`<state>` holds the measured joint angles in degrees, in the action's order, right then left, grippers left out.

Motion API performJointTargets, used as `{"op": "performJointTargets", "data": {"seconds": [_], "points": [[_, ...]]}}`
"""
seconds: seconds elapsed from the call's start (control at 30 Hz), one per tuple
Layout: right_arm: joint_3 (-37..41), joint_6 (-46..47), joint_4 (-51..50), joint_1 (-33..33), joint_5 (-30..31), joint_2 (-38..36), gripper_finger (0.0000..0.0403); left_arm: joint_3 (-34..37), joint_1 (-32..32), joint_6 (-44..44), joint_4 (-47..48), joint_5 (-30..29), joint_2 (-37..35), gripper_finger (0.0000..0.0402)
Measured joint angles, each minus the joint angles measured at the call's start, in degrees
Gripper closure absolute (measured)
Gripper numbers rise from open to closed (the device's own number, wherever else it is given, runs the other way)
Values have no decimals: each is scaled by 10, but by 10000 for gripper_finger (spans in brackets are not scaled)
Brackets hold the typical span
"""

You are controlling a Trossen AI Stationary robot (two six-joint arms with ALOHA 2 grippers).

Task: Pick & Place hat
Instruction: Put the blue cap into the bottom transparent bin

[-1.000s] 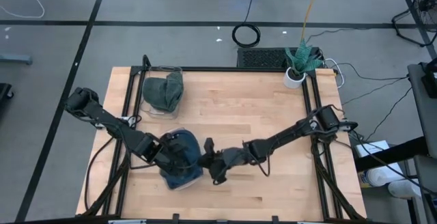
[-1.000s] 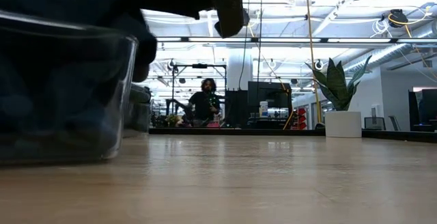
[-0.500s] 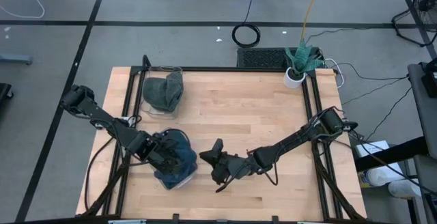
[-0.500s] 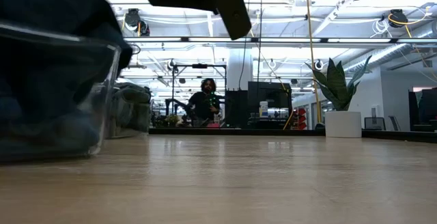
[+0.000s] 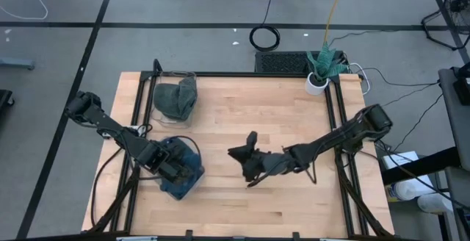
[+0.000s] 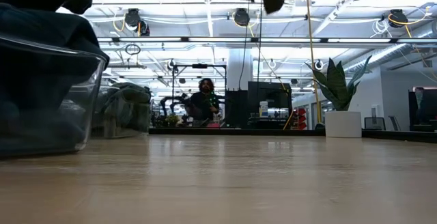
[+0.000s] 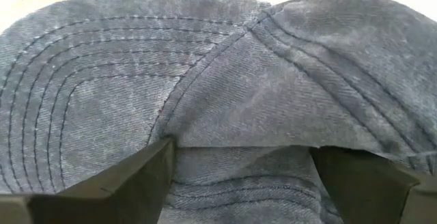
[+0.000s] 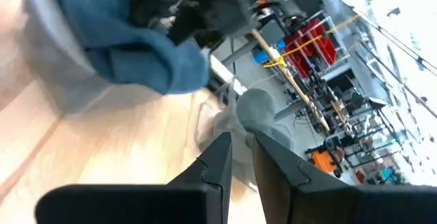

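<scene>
Now the placing step: blue hat (image 5: 180,169) going into a clear bin (image 6: 48,98) at the bench's (image 5: 279,109) seven o'clock corner.

Left claw (image 5: 170,169) sits spread wide right over the hat, fingers (image 7: 116,183) either side of the denim crown, not visibly pinching it. The next move probably calls for lifting straight up without snagging the cloth. Right claw (image 5: 248,156) hangs mid-bench, fingers nearly together, holding nothing, at three o'clock of the hat and well apart. A second, grey-green hat (image 5: 176,98) lies at eleven o'clock.
</scene>
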<state>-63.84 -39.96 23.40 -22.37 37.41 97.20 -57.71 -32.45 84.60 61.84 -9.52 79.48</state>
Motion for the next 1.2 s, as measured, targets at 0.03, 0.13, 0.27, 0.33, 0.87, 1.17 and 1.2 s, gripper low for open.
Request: {"op": "performJointTargets", "data": {"seconds": [0.03,0.13,0.27,0.33,0.87,1.17,1.2], "points": [[8,6,7,0,0,-10,355,0,0,0,0,3,0,50],[33,13,25,1,-2,-35,355,0,0,-2,-2,5,0,50],[61,15,55,1,-1,-57,355,30,7,-9,-18,12,-1,50],[67,18,63,1,-1,-62,355,56,16,-14,-43,25,-4,50],[74,13,85,2,-2,-62,356,75,60,-302,-161,86,-1,51],[74,12,81,2,-2,-62,355,75,39,-496,-156,72,1,51],[74,11,81,2,-2,-62,356,76,37,-503,-156,69,1,51]]}}
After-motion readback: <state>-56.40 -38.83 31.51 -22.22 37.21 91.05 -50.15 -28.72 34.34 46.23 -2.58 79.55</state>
